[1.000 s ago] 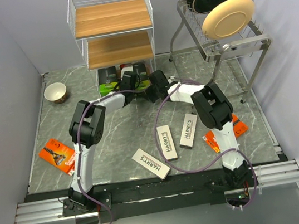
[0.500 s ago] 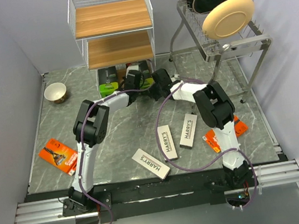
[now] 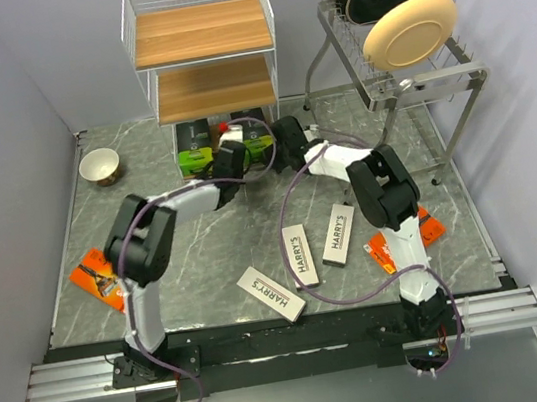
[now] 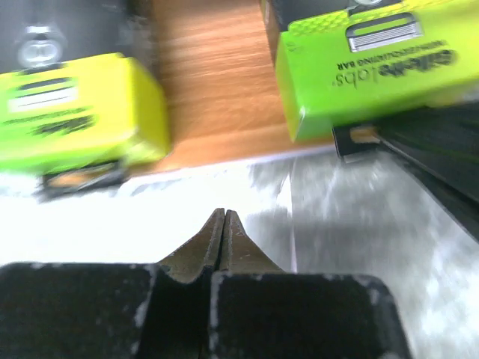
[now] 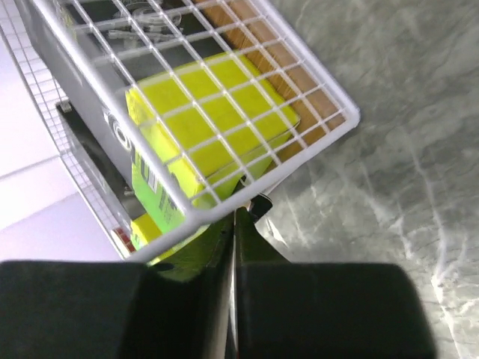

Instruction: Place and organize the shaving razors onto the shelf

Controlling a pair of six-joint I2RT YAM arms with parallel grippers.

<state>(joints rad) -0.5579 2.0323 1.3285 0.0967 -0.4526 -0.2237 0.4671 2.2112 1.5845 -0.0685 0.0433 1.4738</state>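
Top view: two green-ended razor boxes sat at 12 o'clock on the bottom tier of the shelf

Left wrist: the left gripper had its jaws pressed together, empty

Right wrist: the right gripper looked closed on nothing, with a green box at 11 o'clock

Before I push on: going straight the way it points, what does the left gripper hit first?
Likely the front edge of the shelf's bottom tier, in the bare gap between the two lime-green boxes; depth is unclear.
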